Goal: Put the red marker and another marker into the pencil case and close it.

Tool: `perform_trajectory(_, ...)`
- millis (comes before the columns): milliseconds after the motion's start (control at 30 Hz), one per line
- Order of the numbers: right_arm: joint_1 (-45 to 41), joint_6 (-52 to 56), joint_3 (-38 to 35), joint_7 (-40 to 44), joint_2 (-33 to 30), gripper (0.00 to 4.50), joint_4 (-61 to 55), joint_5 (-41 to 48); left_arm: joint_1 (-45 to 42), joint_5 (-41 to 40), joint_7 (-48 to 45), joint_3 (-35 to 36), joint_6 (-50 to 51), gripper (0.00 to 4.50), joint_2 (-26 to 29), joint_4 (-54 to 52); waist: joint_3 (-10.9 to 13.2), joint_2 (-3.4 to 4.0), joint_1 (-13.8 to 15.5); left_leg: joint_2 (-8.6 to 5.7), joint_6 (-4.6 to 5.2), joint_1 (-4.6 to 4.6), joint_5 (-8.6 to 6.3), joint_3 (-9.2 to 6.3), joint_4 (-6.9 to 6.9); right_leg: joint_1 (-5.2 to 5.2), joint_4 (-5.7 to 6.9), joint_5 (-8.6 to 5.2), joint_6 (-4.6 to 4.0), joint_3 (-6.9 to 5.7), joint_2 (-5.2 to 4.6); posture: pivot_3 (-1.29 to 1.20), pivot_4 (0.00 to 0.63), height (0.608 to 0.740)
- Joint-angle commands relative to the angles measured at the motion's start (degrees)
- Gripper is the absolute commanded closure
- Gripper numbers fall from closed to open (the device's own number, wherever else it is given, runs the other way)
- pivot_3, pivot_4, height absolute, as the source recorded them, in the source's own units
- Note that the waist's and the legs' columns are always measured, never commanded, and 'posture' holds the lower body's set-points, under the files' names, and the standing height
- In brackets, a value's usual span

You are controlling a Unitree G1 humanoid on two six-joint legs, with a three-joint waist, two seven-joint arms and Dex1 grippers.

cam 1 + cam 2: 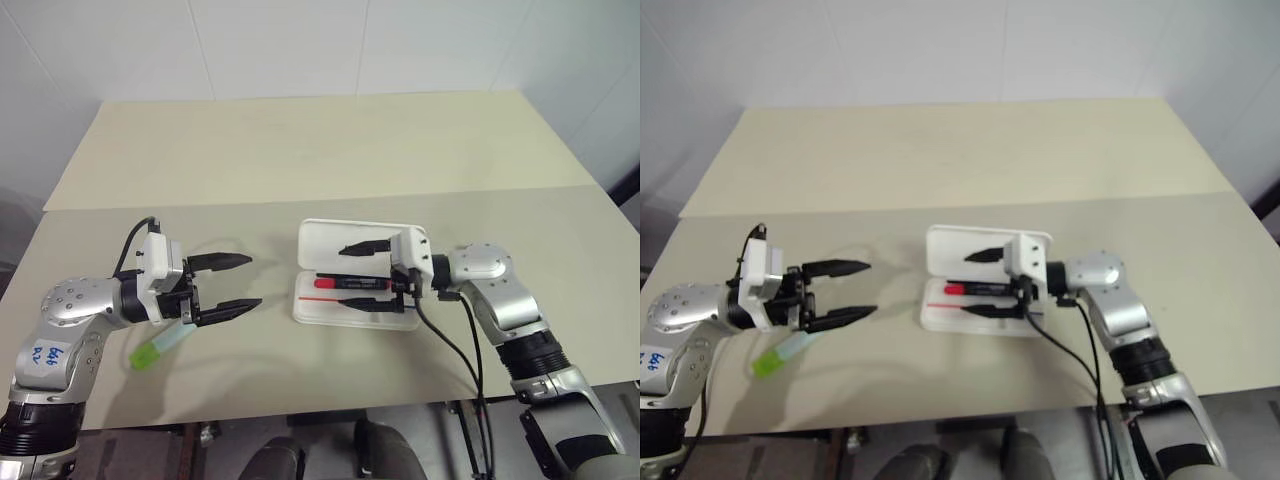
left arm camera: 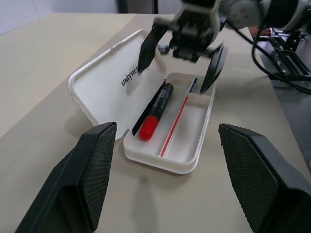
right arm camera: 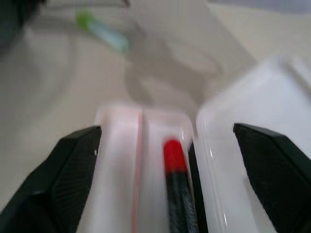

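The white pencil case (image 1: 312,312) lies open in the middle of the table, its "UNITREE" lid (image 2: 104,85) folded back flat. The red marker (image 1: 345,283) lies lengthwise in the tray, red cap toward my left arm. My right gripper (image 1: 341,276) hovers over the tray, open, one finger above the lid and one above the tray's near wall, with the marker lying free below. The pale green marker (image 1: 160,346) lies on the table to the left, just below my left gripper (image 1: 255,281), which is open, empty and pointing at the case.
A second table (image 1: 320,140) butts against the far edge of this one. Black cables (image 1: 455,350) hang from my right wrist over the front edge. Bare tabletop (image 1: 270,360) lies between the green marker and the case.
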Motion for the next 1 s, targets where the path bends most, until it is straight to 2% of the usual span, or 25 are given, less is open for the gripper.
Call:
perform_trajectory(33, 0.98, 8.28, -3.95, 0.14, -0.93, 0.04, -8.73, 8.84, 2.24, -0.67, 2.00, 2.13, 0.10, 0.92, -0.18, -3.80, 0.00, 0.00, 0.07, 0.00, 0.02, 0.00, -0.02, 0.00, 0.01, 0.00, 0.00, 0.00, 0.00, 0.00, 0.00, 0.00, 0.150, 0.740)
perform_trajectory(167, 1.98, 15.41, -7.35, 0.00, -4.45, 0.04, -15.30, 14.74, 9.02, 0.71, 7.78, 6.47, -0.77, 0.92, -1.64, -7.79, 0.02, 0.03, 0.25, -0.01, 0.11, -0.01, -0.10, 0.00, -0.01, 0.00, -0.02, 0.01, -0.01, 0.03, -0.01, 0.00, 0.150, 0.740)
perform_trajectory(333, -0.44, 18.22, -11.35, -0.08, -7.68, 0.04, -15.58, 17.09, 21.98, 1.38, 12.29, 14.48, -2.72, 0.92, -5.18, -12.43, 0.02, 0.01, 0.25, 0.00, 0.17, 0.06, -0.17, 0.20, -0.11, 0.00, -0.13, 0.00, -0.01, 0.07, -0.01, 0.00, 0.150, 0.740)
perform_trajectory(467, -2.19, 14.62, -13.58, 1.74, -9.50, 0.04, -10.56, 14.59, 29.30, 2.70, 12.82, 20.36, -6.80, 0.92, -7.27, -9.69, 0.01, -0.02, 0.50, 0.07, 0.14, 0.06, -0.18, 0.37, -0.07, 0.04, -0.22, 0.00, -0.02, 0.07, -0.01, 0.00, 0.150, 0.740)
perform_trajectory(500, -1.68, 9.31, -12.89, 4.31, -10.72, 0.04, -8.24, 11.31, 30.65, 3.31, 12.41, 21.65, -8.20, 0.92, -7.50, -7.46, -0.02, -0.07, 0.61, 0.08, 0.13, 0.08, -0.18, 0.38, -0.03, 0.07, -0.22, 0.00, -0.02, 0.06, -0.01, 0.00, 0.150, 0.740)
perform_trajectory(600, -0.56, -0.85, -11.86, 9.83, -12.39, 0.04, -3.55, 6.88, 32.70, 4.64, 11.04, 23.60, -11.76, 0.92, -7.39, -1.71, -0.03, -0.10, 1.04, 0.08, 0.13, 0.12, -0.19, 0.46, 0.00, 0.17, -0.32, 0.00, -0.03, 0.03, -0.02, 0.00, 0.150, 0.740)
perform_trajectory(800, 1.14, -5.12, -10.54, 17.16, -14.31, 0.04, -1.42, 5.96, 31.99, 6.20, 7.16, 23.24, -16.53, 0.92, -5.35, 9.28, -0.03, -0.09, 0.71, 0.12, 0.14, 0.12, -0.19, 0.53, -0.02, 0.12, -0.28, 0.00, -0.02, 0.02, -0.03, 0.00, 0.150, 0.740)
perform_trajectory(1000, 1.45, -6.38, -10.12, 18.29, -15.21, 0.04, -0.54, 5.52, 28.27, 6.91, 3.94, 19.83, -17.49, 0.92, -3.88, 15.60, -0.01, -0.06, 0.38, 0.14, 0.15, 0.13, -0.24, 0.54, -0.04, 0.11, -0.25, 0.00, -0.03, 0.00, -0.04, 0.00, 0.150, 0.740)
